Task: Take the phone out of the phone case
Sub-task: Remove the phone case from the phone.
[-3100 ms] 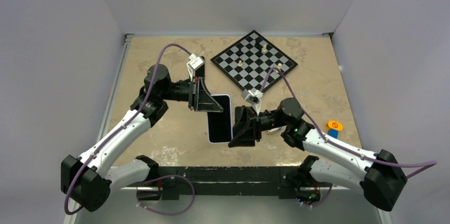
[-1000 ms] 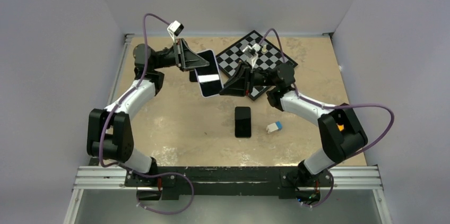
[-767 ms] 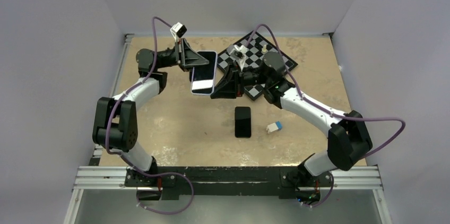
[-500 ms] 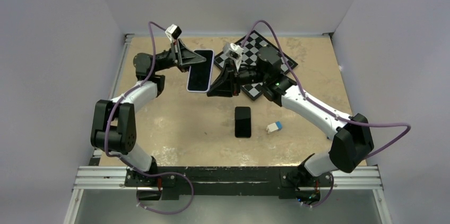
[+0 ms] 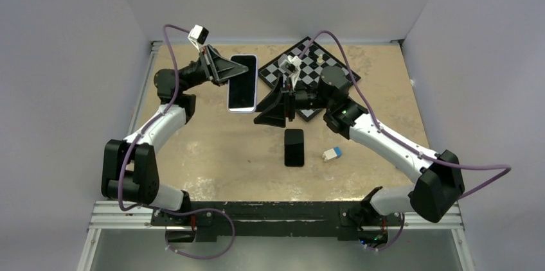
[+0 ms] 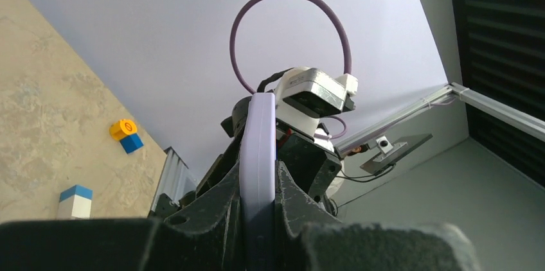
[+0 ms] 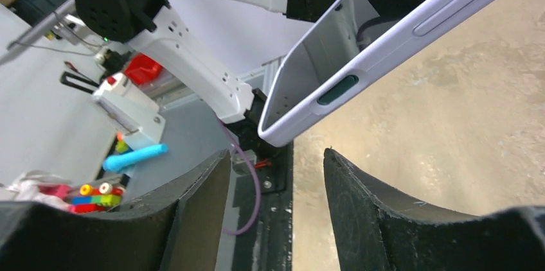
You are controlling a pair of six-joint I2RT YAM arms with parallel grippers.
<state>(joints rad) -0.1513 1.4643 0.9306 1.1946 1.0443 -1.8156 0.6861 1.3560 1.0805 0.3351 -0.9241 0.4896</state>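
Note:
My left gripper (image 5: 226, 79) is shut on the long left edge of a lavender phone case (image 5: 242, 83) and holds it in the air above the back of the table, dark face up. In the left wrist view the case's edge (image 6: 258, 130) stands pinched between my fingers (image 6: 258, 184). A black phone (image 5: 294, 147) lies flat on the table, near the middle. My right gripper (image 5: 267, 113) is open and empty, just right of and below the case. In the right wrist view the case's corner (image 7: 385, 33) hangs above my spread jaws (image 7: 276, 158).
A chessboard (image 5: 334, 75) with a few pieces lies at the back, under the right arm. A white-and-blue block (image 5: 332, 153) sits right of the phone and also shows in the left wrist view (image 6: 76, 200). An orange-and-blue block (image 6: 125, 135) lies farther right.
Over the last second the left gripper has carried the case back and left and turned it straighter. The right gripper has drawn away from the case's right edge. The phone has not moved.

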